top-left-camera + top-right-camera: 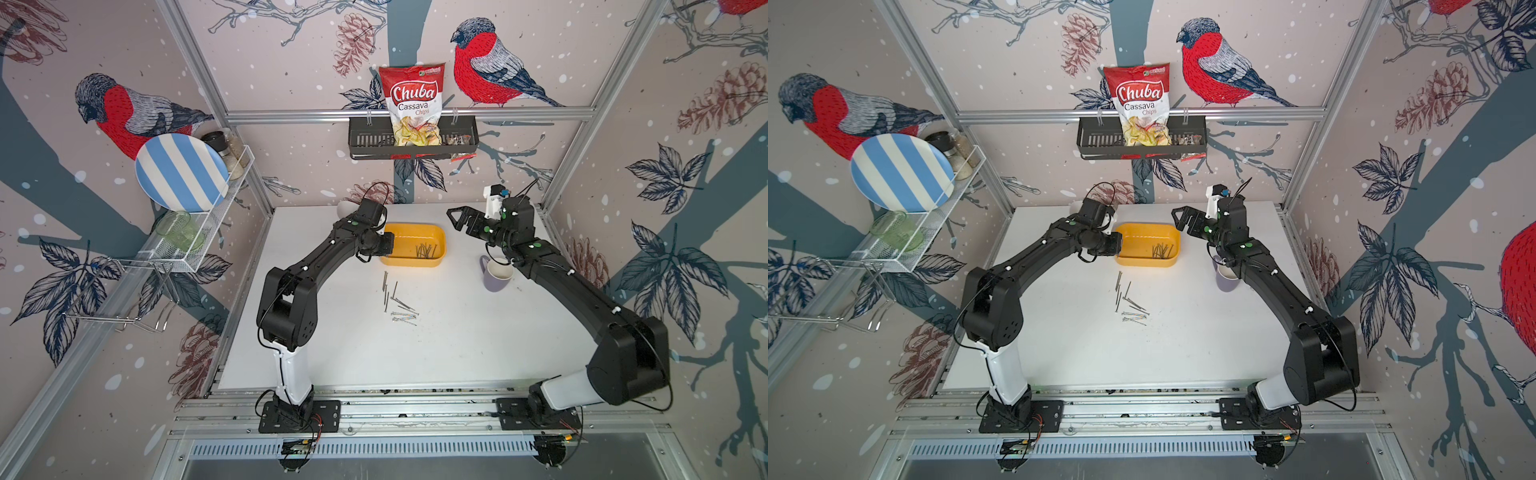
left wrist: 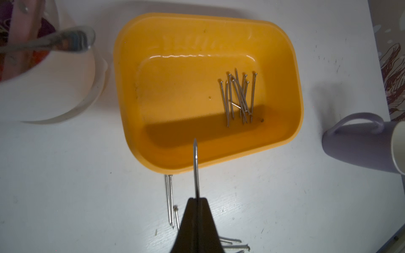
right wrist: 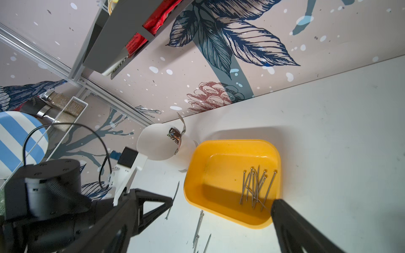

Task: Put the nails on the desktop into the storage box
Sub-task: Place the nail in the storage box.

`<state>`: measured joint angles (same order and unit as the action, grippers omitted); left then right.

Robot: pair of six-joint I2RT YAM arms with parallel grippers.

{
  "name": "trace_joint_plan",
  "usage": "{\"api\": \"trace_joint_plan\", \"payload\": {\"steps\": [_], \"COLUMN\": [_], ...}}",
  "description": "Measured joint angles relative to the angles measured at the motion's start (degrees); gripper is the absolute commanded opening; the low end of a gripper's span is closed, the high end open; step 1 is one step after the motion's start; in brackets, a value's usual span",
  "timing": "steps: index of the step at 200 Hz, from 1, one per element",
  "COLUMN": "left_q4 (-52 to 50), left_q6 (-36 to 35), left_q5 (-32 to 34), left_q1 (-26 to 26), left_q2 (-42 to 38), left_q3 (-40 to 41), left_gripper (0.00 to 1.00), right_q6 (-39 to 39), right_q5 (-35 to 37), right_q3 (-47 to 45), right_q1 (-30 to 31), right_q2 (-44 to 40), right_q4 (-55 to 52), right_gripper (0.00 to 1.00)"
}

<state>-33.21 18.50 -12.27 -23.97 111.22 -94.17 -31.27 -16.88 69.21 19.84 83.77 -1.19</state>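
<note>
Nails: one (image 2: 195,166) is pinched in the clenched left gripper (image 2: 197,200), long axis crosswise to the fingers, sharp tip fwd over the near wall of the storage box (image 2: 285,87). Approx ten more (image 1: 426,250) lie in the box's half nearer the one mug (image 1: 496,274), roughly parallel across its short axis, heads mostly toward its far wall. Approx a dozen (image 1: 399,303) lie scattered on the desktop (image 1: 457,345) in front of the box, some front-to-back, some crosswise; overlap blocks an exact count. Right gripper (image 1: 454,221) hangs spread wide, empty, beside the box.

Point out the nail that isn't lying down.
The nail pinched in the left gripper; all others lie flat in the storage box or on the desktop.
</note>
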Motion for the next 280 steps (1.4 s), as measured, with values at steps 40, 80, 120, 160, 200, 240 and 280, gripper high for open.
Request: {"api": "trace_joint_plan", "payload": {"steps": [40,80,120,160,200,240,280], "left_q4": [1.3,0.6,-0.6,-2.3,-1.7,0.2,1.1], "left_q6": [2.7,4.0,4.0,4.0,5.3,7.0,7.2], "left_q5": [-2.3,-3.8,-4.5,-5.8,-7.7,-10.5,-12.2], "left_q1": [-0.2,-1.0,-1.4,-1.4,-1.6,-2.0,-2.1], "left_q2": [10.7,20.4,27.3,31.9,33.0,33.8,34.1], "left_q3": [-10.1,-20.2,-27.3,-30.9,-30.0,-29.5,-29.2], "left_gripper": [0.0,0.0,0.0,0.0,0.0,0.0,0.05], "right_q6": [1.4,1.8,2.6,2.8,2.8,2.8,2.8], "right_q5": [0.3,0.7,0.7,1.0,1.5,1.7,1.7], "right_q3": [-0.2,-2.2,-2.9,-2.9,-3.0,-3.4,-4.2], "right_q1": [0.0,0.0,0.0,-0.1,-0.1,-0.1,0.0], "right_q2": [-3.8,-6.1,-6.4,-6.4,-6.5,-6.8,-7.5], "right_q4": [-3.7,-5.7,-7.0,-7.1,-7.4,-7.5,-7.5], "right_gripper": [1.0,1.0,1.0,1.0,1.0,1.0,1.0]}}
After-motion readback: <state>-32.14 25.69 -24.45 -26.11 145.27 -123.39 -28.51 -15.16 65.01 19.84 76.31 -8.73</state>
